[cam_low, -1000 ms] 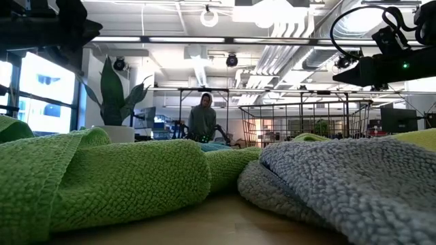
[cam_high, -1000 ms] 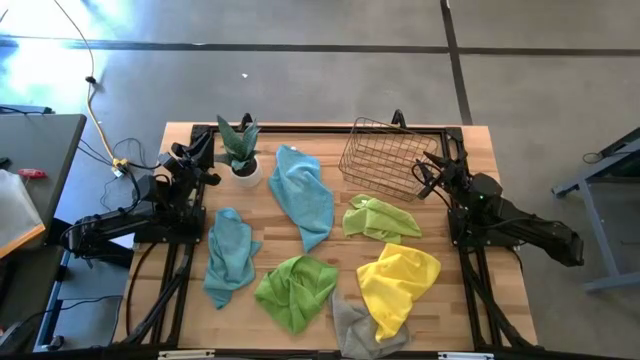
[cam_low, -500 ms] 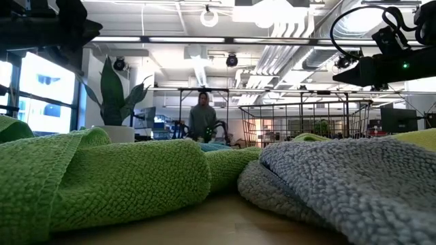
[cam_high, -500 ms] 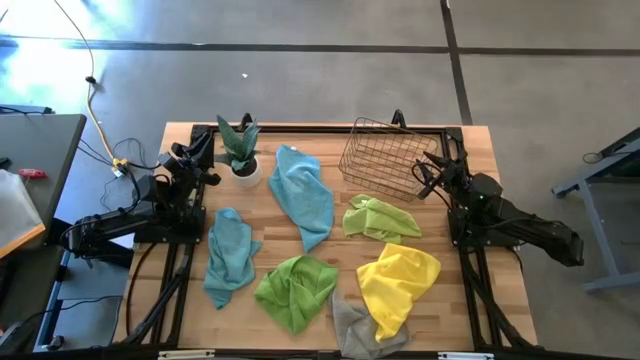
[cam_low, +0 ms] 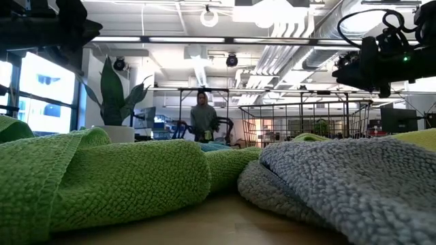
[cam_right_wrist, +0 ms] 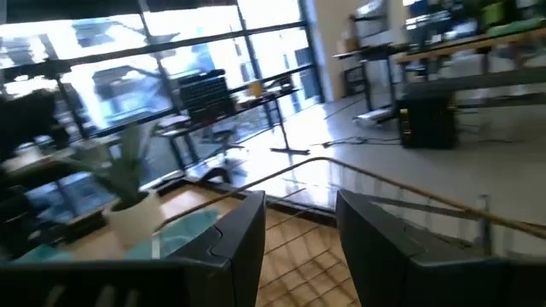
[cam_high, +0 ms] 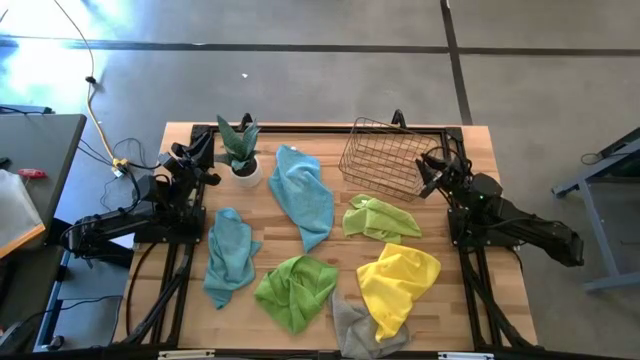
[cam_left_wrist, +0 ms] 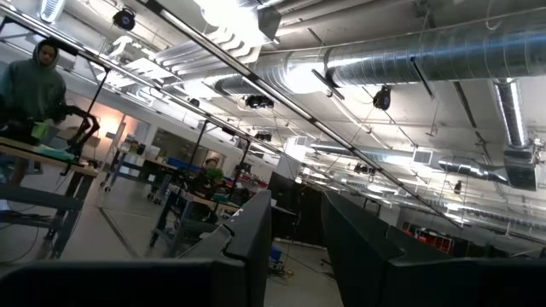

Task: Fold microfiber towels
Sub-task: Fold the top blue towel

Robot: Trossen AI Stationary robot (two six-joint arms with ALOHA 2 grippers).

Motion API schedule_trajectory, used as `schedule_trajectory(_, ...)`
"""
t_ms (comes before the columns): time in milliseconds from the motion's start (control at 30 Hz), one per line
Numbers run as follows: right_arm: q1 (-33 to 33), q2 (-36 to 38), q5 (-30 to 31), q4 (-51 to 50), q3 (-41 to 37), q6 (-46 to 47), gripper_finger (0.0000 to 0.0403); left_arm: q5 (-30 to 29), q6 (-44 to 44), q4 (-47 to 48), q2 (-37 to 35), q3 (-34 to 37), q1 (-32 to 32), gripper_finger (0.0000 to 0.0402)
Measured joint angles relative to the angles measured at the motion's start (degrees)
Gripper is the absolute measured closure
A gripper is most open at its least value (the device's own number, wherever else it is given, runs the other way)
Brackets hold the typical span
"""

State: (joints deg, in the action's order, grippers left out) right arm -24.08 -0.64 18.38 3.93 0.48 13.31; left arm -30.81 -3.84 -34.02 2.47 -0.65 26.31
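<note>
1. The right tool (cam_high: 432, 166) hangs at the far right of the bench (cam_high: 470, 140), just beside the copper wire basket (cam_high: 380, 155); its two fingers (cam_right_wrist: 243, 243) stand apart with nothing between them, the basket's rim showing through the gap.
2. The left tool (cam_high: 196, 152) waits at the far left edge of the bench, near the potted plant (cam_high: 240, 150); its fingers (cam_left_wrist: 256, 239) are also apart and hold nothing.
3. Six microfiber towels lie loose and crumpled on the bench, none folded flat.
4. Two are teal: the larger teal towel (cam_high: 303, 195) stretches from beside the plant toward the middle, and the smaller teal towel (cam_high: 229, 256) lies on the left side.
5. Two are lime green: the near green towel (cam_high: 297, 290) is bunched at the front centre, and the far green towel (cam_high: 380, 218) sits just in front of the basket.
6. One yellow towel (cam_high: 398, 283) lies front right, overlapping one grey towel (cam_high: 352, 328) at the front edge.
7. One person (cam_low: 202, 117) stands in the room beyond.
</note>
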Motion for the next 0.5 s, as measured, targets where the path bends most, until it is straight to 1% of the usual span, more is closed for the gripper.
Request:
schedule_trajectory(233,0.02,-0.01,-14.90,0.45,0.01,-0.26,0.0265,0.00,-0.01,-0.02,-0.01,-0.01,-0.01,0.0307)
schedule_trajectory(367,0.02,-0.01,-20.11,0.43,-0.01,-0.23,0.0265,0.00,0.01,0.00,0.00,0.00,0.00,0.0307)
schedule_trajectory(500,0.02,0.00,-24.77,0.45,0.01,1.76,0.0265,0.00,-0.02,0.00,0.01,-0.02,-0.01,0.0307)
